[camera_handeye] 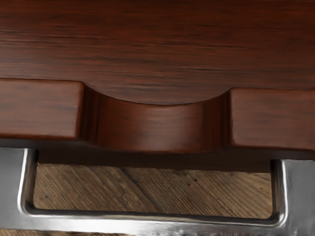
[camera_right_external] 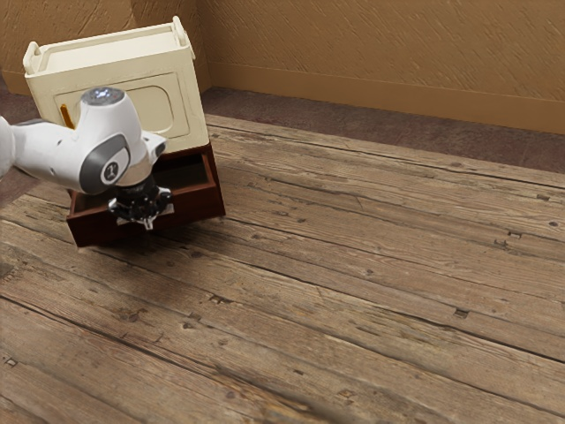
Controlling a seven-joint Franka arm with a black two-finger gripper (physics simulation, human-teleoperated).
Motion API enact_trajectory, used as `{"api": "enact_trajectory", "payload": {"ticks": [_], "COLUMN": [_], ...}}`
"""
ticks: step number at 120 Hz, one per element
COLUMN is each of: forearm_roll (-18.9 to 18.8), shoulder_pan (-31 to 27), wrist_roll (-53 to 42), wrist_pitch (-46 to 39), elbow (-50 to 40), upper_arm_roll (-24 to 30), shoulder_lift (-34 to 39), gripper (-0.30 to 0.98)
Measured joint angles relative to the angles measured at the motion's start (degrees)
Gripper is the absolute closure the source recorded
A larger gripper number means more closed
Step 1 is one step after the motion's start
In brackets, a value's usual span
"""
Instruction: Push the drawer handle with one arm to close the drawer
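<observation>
In the exterior view my gripper [camera_right_external: 143,217] hangs pointing down at the middle of the drawer's front edge; whether it touches the handle is hard to tell. The reddish-brown drawer [camera_right_external: 95,231] stands pulled out of the cabinet, its dark inside showing behind the hand. Just under my hand, the wrist view has the drawer's front board [camera_handeye: 157,125] with a curved notch in its top edge. Alongside that board runs the silver handle [camera_handeye: 147,223], a metal loop with wooden floor seen through its gap. Small silver handle parts [camera_right_external: 168,209] show beside the gripper.
The cream cabinet [camera_right_external: 177,93] stands above the drawer, with side rails on top and a small orange handle [camera_right_external: 65,116] on its door. My arm reaches across the cabinet's front from the exterior view's left. Wooden planks [camera_right_external: 353,265] spread toward the exterior view's right, with a tan wall behind.
</observation>
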State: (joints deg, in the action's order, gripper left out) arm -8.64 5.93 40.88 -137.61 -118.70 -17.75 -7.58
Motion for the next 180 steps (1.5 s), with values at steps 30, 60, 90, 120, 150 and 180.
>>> {"api": "enact_trajectory", "payload": {"ticks": [30, 60, 90, 120, 150, 180], "forearm_roll": [-0.21, -0.39, -0.20, -0.37, -0.31, -0.36], "shoulder_pan": [-2.58, -5.05, -6.87, -15.51, -16.46, -16.75], "wrist_roll": [0.28, 0.00, -0.74, -1.60, -2.54, -3.47], "wrist_pitch": [0.02, 0.33, 1.58, 2.46, 2.76, 2.87], "elbow": [3.23, 8.10, 13.70, 18.43, 22.33, 24.14], "upper_arm_roll": [0.00, 0.59, 1.81, 10.08, 10.61, 10.63], "shoulder_lift": [-2.42, -6.74, -10.55, -13.51, -16.59, -17.39], "gripper": [0.78, 0.79, 0.79, 0.79, 0.79, 0.79]}}
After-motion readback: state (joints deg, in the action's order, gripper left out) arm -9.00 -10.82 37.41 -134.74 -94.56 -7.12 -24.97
